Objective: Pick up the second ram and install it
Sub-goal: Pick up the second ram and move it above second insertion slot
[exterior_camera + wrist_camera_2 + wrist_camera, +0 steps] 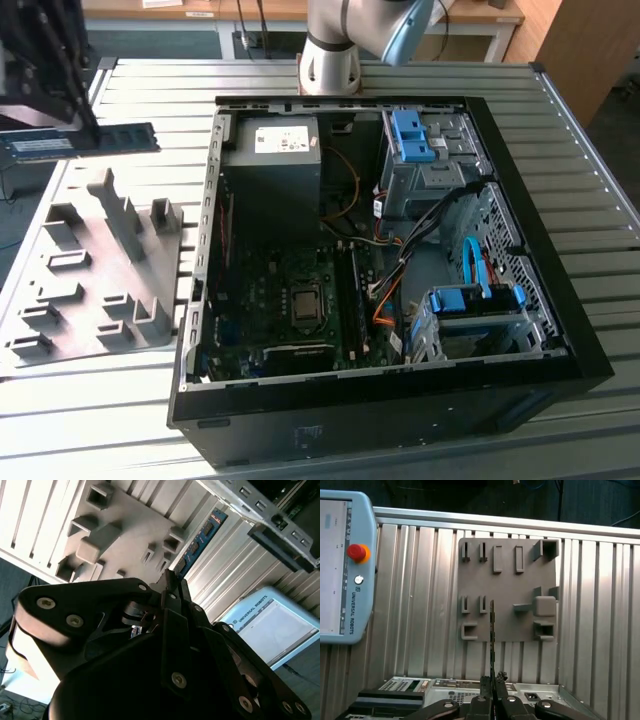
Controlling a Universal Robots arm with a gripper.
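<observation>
The gripper (493, 690) has its fingers pinched tight on the middle of the ram (492, 635), and the stick juts out edge-on in the first wrist view. It hangs in the air over the grey tray (95, 285), to the exterior view's left of the open case (400, 410), touching neither.

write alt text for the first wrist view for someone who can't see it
The gripper holds the second ram in its shut jaws, seen edge-on as a thin dark strip in front of a grey slotted tray. The tray lies on a ribbed metal table, with a teach pendant beside it and a computer case near the gripper.
</observation>
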